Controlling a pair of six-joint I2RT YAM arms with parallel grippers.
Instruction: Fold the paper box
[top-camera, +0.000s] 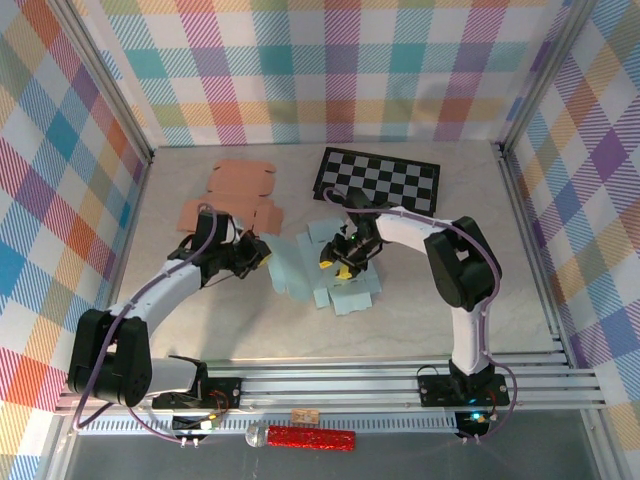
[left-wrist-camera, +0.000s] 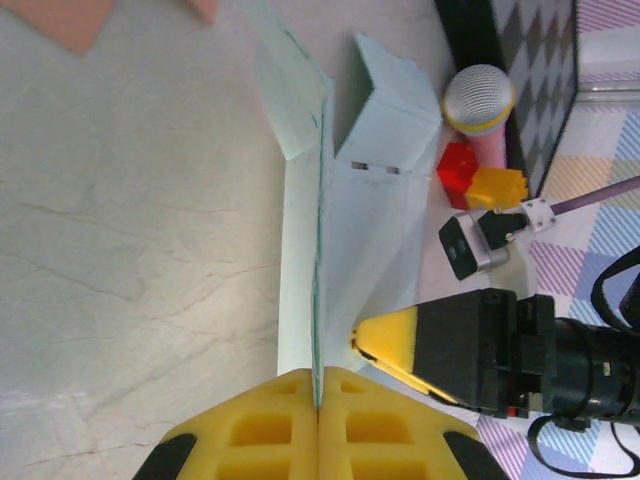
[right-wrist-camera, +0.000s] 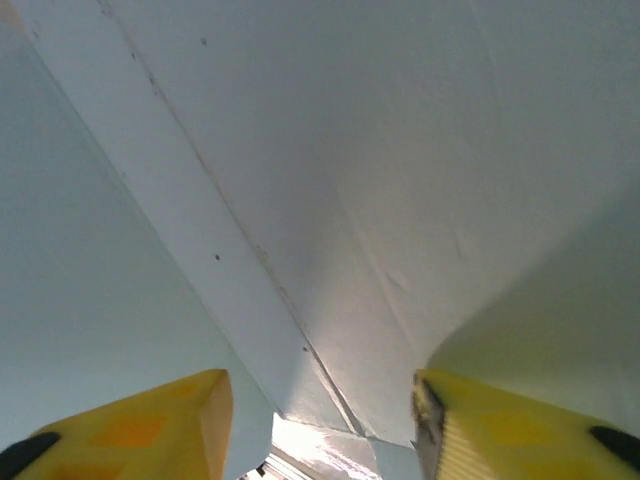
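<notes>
Jaws first: my left gripper pinches shut on the pale blue paper box edge. My right gripper stands half-parted, a crease running between its fingers. Past my left fingertips sit a red block and a yellow block; from overhead, a chequerboard lies beyond both jaws.

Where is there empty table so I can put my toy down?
Biggest bare patch: on the right, between the right arm and the plaid wall. Another bare strip lies in front, between the blue paper box and the metal rail. The middle and back are crowded: box, pink cardboard, checkerboard.
</notes>
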